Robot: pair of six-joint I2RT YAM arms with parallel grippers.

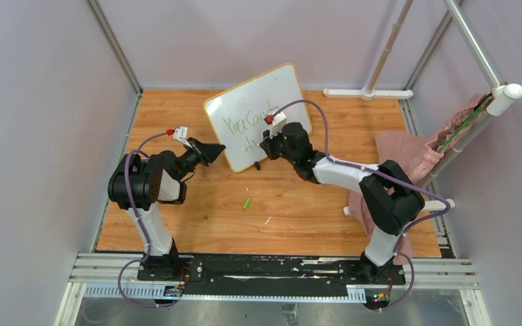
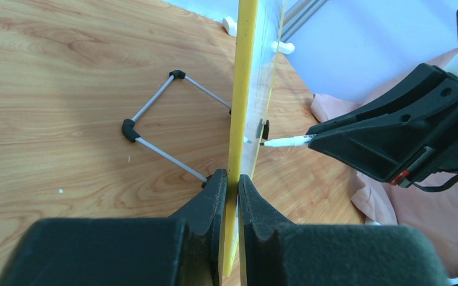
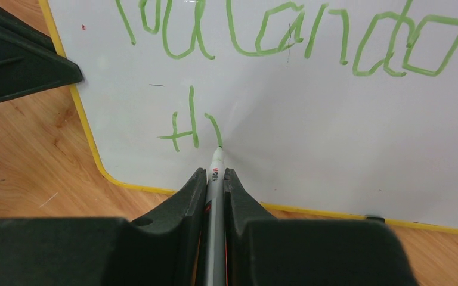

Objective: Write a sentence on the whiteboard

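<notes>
One line of the sentence (image 3: 286, 37) stands, and below it the right claw (image 3: 214, 177) pinches a marker (image 3: 216, 162) tip-on to the whiteboard (image 3: 334, 149), blank board rightward, left claw (image 2: 232, 182) clamping the rim.

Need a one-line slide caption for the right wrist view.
Right gripper holds the marker tip on the whiteboard, partway through the green sentence, second line.

The brown wood-grain tabletop (image 1: 292, 217) carries a small green plastic cap (image 1: 247, 202), lying base-side of the left claw (image 1: 221, 151) and right claw (image 1: 266, 144). A crumpled pink cloth (image 1: 401, 153) lies right of both.
</notes>
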